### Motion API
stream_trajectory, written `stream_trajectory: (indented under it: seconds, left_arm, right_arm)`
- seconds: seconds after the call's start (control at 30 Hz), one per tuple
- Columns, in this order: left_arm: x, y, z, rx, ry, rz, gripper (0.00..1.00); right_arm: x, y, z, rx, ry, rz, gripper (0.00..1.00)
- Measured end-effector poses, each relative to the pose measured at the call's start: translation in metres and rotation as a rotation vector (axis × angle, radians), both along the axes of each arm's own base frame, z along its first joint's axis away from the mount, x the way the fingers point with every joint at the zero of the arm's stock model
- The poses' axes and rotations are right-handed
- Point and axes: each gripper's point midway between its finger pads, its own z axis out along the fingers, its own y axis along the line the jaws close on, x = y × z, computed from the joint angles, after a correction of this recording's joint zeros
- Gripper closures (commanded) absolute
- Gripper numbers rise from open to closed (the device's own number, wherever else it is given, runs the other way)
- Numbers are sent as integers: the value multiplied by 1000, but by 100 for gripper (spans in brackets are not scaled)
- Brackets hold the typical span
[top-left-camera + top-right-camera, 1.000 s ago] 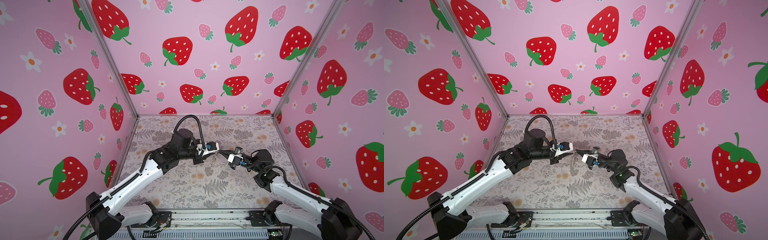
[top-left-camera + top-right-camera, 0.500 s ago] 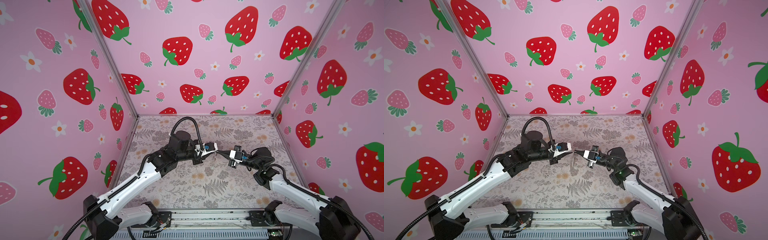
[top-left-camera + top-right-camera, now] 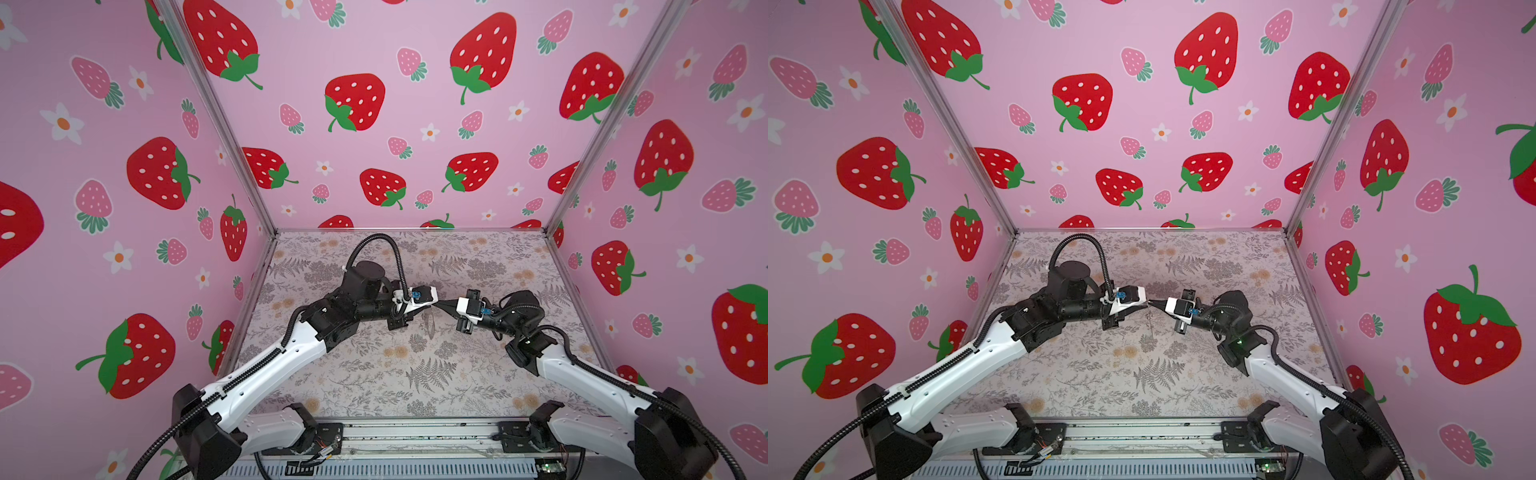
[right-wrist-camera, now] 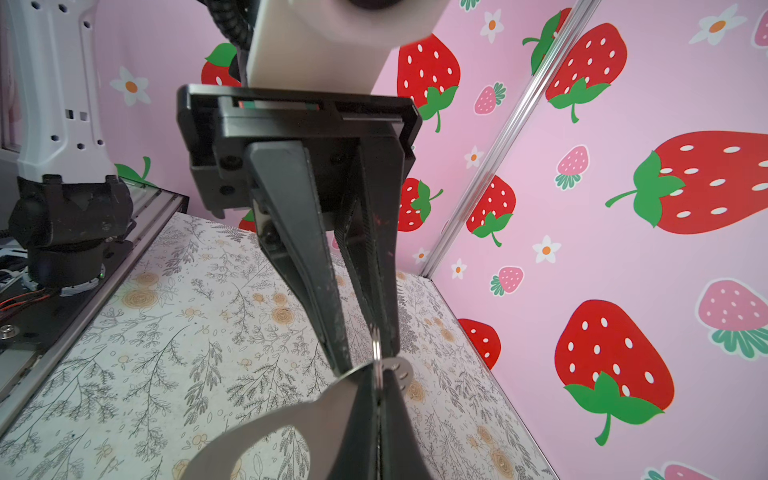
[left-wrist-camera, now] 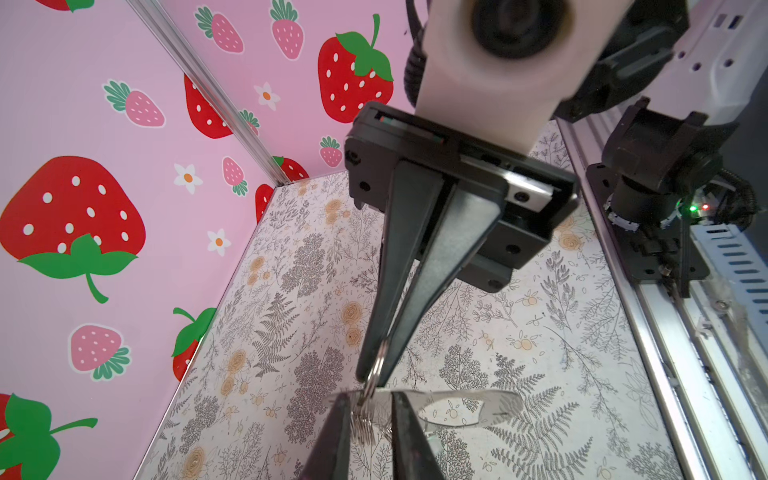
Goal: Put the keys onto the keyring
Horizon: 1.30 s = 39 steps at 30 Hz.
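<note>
The left pincer (image 4: 365, 353) and right pincer (image 5: 371, 374) meet tip to tip, raised over the middle of the desk (image 3: 374, 374). The keyring (image 5: 503, 405) clamped between them bridges the gap, so no path runs through there. The left arm (image 3: 266, 374) and right arm (image 3: 590, 376) slant in from the front rail (image 3: 415, 436). Bare desk lies open toward the back wall (image 3: 415, 124) and between the arms in front.

Desk (image 3: 415, 374) covered in grey fern-and-flower print with tan blossoms. Pink walls (image 3: 291, 54) with red and pink strawberries and white flowers rise from the desk's back, left and right edges. Silver metal posts (image 3: 227, 137) stand at the desk's two back corners. Aluminium rail (image 3: 415, 434) runs along the desk's near edge.
</note>
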Motion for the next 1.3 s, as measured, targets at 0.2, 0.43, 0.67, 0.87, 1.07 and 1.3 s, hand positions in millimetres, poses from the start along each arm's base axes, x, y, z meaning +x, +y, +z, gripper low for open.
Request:
stream_trajectory:
  seconds: [0.2,0.43,0.67,0.87,1.07,1.3]
  left_arm:
    - [-2,-1,0,-3,1,-10,87]
    - [1,1,0,6,-11,-1,100]
    - [-2,1,4,36,12,-3,100]
    - [-4,1,15,51,38,-1,100]
    - [-4,1,17,61,67,5,100]
    - [-5,2,16,50,101,13,100]
  right_arm:
    - [1,2,-3,-18,4,9,100]
    - [-1,3,-6,-28,12,21,93]
    - [6,1,1,-42,-31,-28,69]
    - [9,-13,13,-60,-121,-110,68]
    - [13,-19,15,-94,-162,-161,70]
    - [13,-19,14,-97,-148,-165,77]
